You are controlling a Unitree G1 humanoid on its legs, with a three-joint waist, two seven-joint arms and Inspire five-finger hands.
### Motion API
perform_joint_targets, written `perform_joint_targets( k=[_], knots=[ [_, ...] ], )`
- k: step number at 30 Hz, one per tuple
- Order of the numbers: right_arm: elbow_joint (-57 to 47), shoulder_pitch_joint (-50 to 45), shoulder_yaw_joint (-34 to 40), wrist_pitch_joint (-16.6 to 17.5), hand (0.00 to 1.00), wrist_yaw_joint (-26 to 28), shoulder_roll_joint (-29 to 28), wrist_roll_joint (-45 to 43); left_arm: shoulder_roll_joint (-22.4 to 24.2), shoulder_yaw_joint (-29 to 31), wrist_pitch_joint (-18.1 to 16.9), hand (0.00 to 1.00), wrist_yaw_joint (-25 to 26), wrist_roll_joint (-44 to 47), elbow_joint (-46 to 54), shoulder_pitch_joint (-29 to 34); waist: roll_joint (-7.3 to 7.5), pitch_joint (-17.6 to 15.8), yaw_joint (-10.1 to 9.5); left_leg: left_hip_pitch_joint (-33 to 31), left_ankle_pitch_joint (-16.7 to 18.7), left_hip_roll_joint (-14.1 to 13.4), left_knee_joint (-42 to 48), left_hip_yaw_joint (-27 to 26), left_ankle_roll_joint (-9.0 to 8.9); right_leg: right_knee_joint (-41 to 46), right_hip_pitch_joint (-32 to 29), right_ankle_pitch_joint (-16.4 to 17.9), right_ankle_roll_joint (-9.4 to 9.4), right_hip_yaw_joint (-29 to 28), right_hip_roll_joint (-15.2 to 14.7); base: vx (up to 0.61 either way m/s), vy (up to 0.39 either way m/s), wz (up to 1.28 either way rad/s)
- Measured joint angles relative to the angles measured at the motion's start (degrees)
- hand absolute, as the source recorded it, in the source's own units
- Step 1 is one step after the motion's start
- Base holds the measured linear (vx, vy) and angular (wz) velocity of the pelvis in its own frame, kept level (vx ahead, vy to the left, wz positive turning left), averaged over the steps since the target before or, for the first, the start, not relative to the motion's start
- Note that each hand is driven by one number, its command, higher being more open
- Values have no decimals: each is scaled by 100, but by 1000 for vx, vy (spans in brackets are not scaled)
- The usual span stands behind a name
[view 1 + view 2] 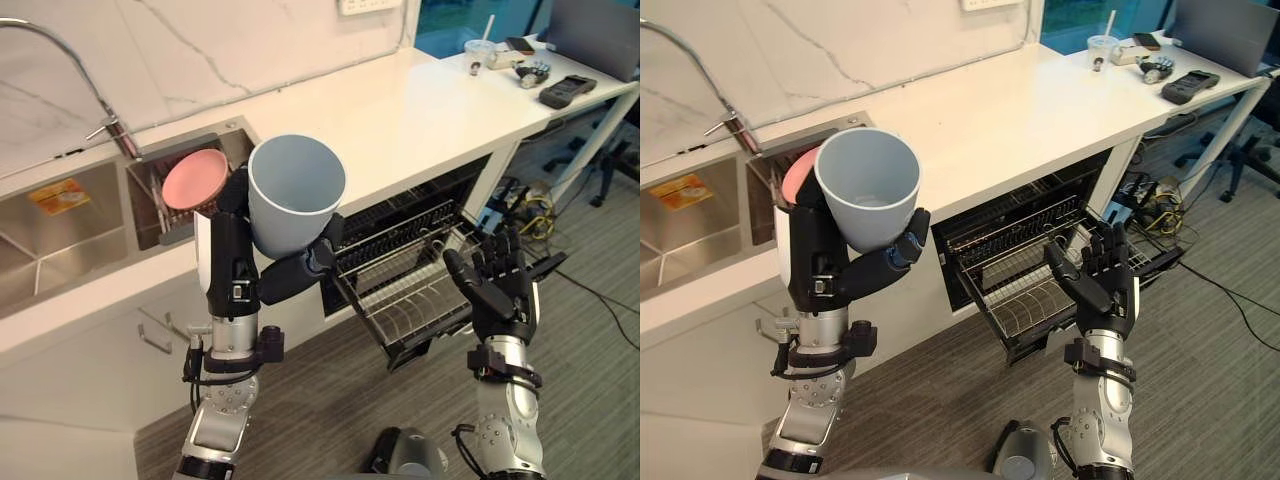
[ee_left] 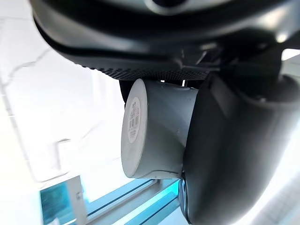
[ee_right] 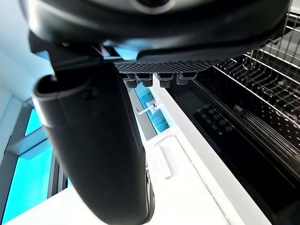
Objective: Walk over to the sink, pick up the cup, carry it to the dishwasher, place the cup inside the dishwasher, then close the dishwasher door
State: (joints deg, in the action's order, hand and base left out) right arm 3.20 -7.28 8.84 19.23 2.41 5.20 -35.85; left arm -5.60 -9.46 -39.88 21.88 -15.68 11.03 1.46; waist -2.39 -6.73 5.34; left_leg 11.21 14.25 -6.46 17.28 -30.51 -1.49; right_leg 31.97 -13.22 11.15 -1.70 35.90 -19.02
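Cup upright, clamped in left hand, near side of sink, left of open dishwasher.

Right eye: right hand spread, empty, by the pulled-out rack.

Left wrist: hand curled round cup's side.

Right wrist: hand straight, touching nothing.

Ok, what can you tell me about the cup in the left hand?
The cup is a pale blue-grey handleless tumbler, smooth and plastic-looking, tapering toward a flat base that carries a small label. It is roughly upright, mouth up, and looks empty. The left hand grips its lower half, fingers and thumb curled around it, in the air before the counter.
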Motion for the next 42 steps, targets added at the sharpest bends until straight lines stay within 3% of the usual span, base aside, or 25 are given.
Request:
perform_joint_targets(
  k=[2,3,4,5,6,7,9,10,12,13,14,16,17,23,27,30,35,42],
  knots=[
    [0,-4,-10,-29,100,31,-12,0,-15,-16,-8,0,308,-128,-5,-5,-31,-14,-21,-277,9,-276,983,17,-15,-40,92,86,48,-93,60,96,-76,-22],
    [-24,-4,8,-29,100,81,7,0,0,-17,-32,0,438,-132,-5,-7,-181,-61,-62,-627,-30,-731,2069,136,10,-131,243,177,2,-101,293,94,-120,-44],
    [-83,-6,60,-34,100,143,24,1,12,-5,-50,0,501,-122,-8,-3,-370,-131,-129,-1036,-343,-1130,3177,581,75,-223,436,277,-69,-157,612,118,-105,-64],
    [-111,-7,99,-36,100,173,24,-2,13,-7,-51,0,503,-92,-22,32,-382,-172,-196,-1283,-459,-1186,3714,1054,-52,-273,533,315,-97,-295,750,133,-1,-87],
    [-172,-5,145,-36,100,181,15,-6,5,-14,-52,0,487,-48,-32,72,-395,-164,-279,-1420,-77,-1069,3774,1330,-205,-302,574,338,-109,-481,814,175,57,-91],
    [-261,2,212,-35,100,223,-4,-40,-13,-59,-56,0,444,-4,-69,78,-344,-196,-297,-1591,292,-833,3387,1466,-133,-387,632,337,-107,-659,790,186,51,-80],
    [-385,9,265,-29,100,241,5,-100,-25,-196,-57,0,440,-18,-128,84,-225,-254,-266,-1868,521,-452,2191,1602,-17,-543,721,305,-52,-1007,653,178,82,-78],
    [-385,-1,260,-31,100,300,17,-75,-13,-264,-43,0,493,-122,-203,91,-168,-254,-277,-1976,416,-333,1397,1694,-151,-557,727,302,16,-1224,540,193,151,-99],
    [-378,-23,258,-34,100,391,68,-54,5,-351,-20,0,555,-162,-291,88,-205,-231,-252,-2021,-146,-315,417,1750,-210,-546,724,305,275,-1486,461,177,167,-86],
    [-378,-71,260,-47,100,395,154,-52,40,-357,-15,0,564,-181,-372,84,-322,-159,-221,-2057,-992,-331,-28,1748,-192,-500,718,304,507,-1685,446,258,224,-83],
    [-355,-134,270,-55,100,361,268,-47,69,-351,-16,0,580,-173,-449,85,-428,-63,-175,-2063,-1520,-317,-44,1723,-396,-409,706,382,671,-1861,443,286,229,-62],
    [-356,-182,314,-87,100,273,225,-49,15,-330,-22,0,679,-161,-455,12,-327,20,-5,-1996,-1452,23,-271,1724,-344,-409,653,373,844,-1902,103,268,217,-4],
    [-356,-180,336,-101,100,241,184,-50,7,-315,-20,0,692,-94,-449,-102,-271,9,19,-1957,-1548,193,-581,1675,-226,-497,614,306,951,-1902,-19,215,199,16],
    [-388,-162,278,-301,100,404,-123,-131,122,-330,166,0,477,675,-218,-140,-170,-26,6,-1266,-1729,576,-1545,1605,-109,-1129,1144,57,1261,-1756,-208,152,108,2],
    [-416,-106,98,-534,100,799,-251,-363,152,-319,385,0,-124,1663,-162,-139,-159,-34,1,-1200,-1743,626,-1739,1455,-78,-1388,1141,-180,1369,-1731,-205,72,72,-18],
    [-463,94,-316,-614,100,1293,-318,-859,190,-167,831,0,-743,2384,-506,-141,-120,-58,-35,-1168,-1704,596,-1791,1247,-19,-1721,1145,-493,1387,-1685,-134,30,90,-37],
    [-898,461,-849,-965,100,2222,-291,-1030,158,-238,1552,0,-903,1815,-1049,-190,-61,-48,-127,-1170,-1645,576,-1776,1072,73,-2156,1236,-943,1346,-1391,-68,11,68,-19],
    [-946,572,-1028,-1088,100,2662,-261,-1413,-40,-262,1603,0,-893,1114,-1089,-669,63,-19,-211,-1184,-1654,600,-1772,1129,94,-2337,1385,-998,1305,-1189,-58,-6,-4,4]
  ],
)
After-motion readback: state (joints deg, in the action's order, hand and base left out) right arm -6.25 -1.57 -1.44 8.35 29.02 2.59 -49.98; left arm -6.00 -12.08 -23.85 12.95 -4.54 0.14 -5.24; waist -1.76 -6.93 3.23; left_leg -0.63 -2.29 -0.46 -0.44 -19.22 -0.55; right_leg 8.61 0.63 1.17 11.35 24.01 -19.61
